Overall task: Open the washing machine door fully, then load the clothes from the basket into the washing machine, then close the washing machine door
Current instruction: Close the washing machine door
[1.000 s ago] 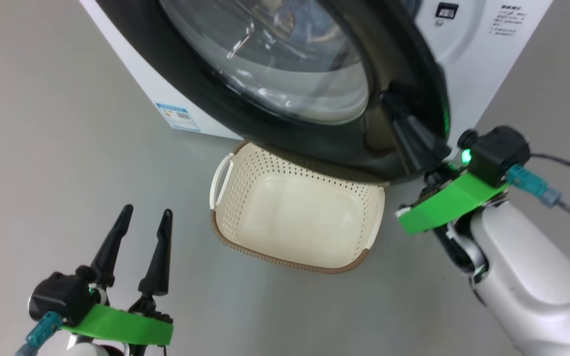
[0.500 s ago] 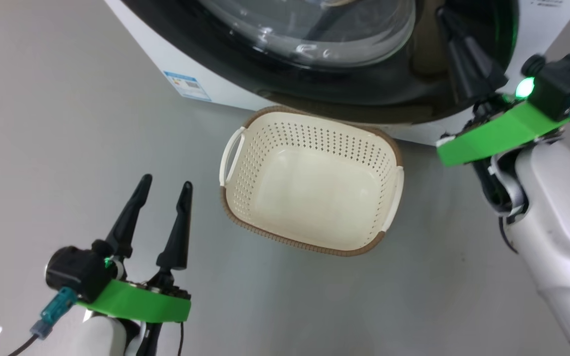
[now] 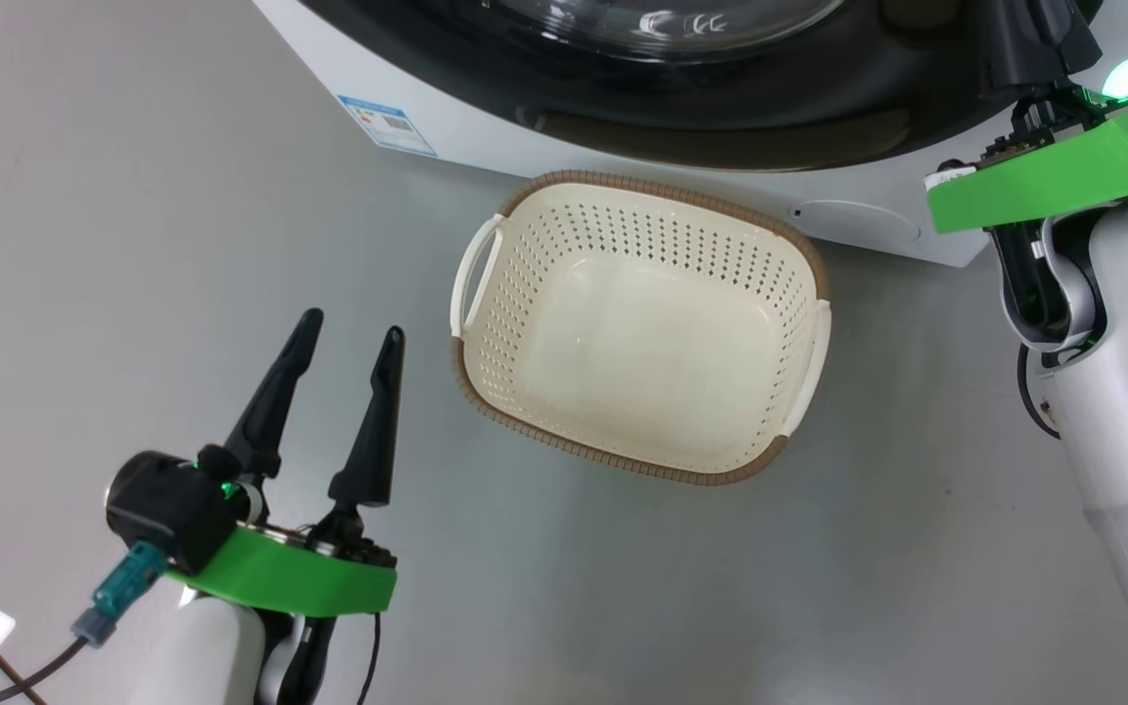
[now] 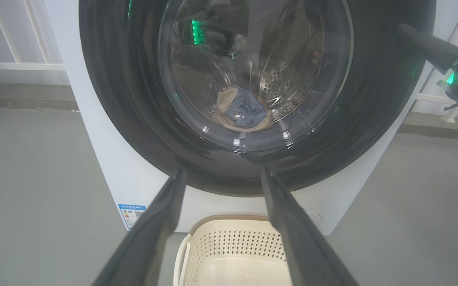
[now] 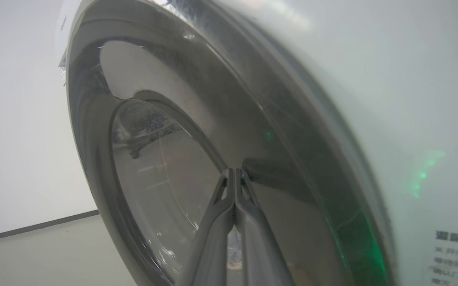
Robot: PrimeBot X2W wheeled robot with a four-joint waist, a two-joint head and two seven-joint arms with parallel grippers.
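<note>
Smooth grey floor [image 3: 133, 245], pale wall [image 5: 14, 139], white bars [image 4: 14, 66]

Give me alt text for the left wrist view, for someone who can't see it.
A round black washing machine door, apparently shut, faces the camera, with clothes lying in the steel drum seen through it. The left gripper, fingers spread, points at it above a cream basket.

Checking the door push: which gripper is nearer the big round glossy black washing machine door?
Right. The right gripper, shut, has its tips at the round glossy black door's right rim. The left gripper, open, hangs back over the floor, left of the cream perforated plastic basket.
</note>
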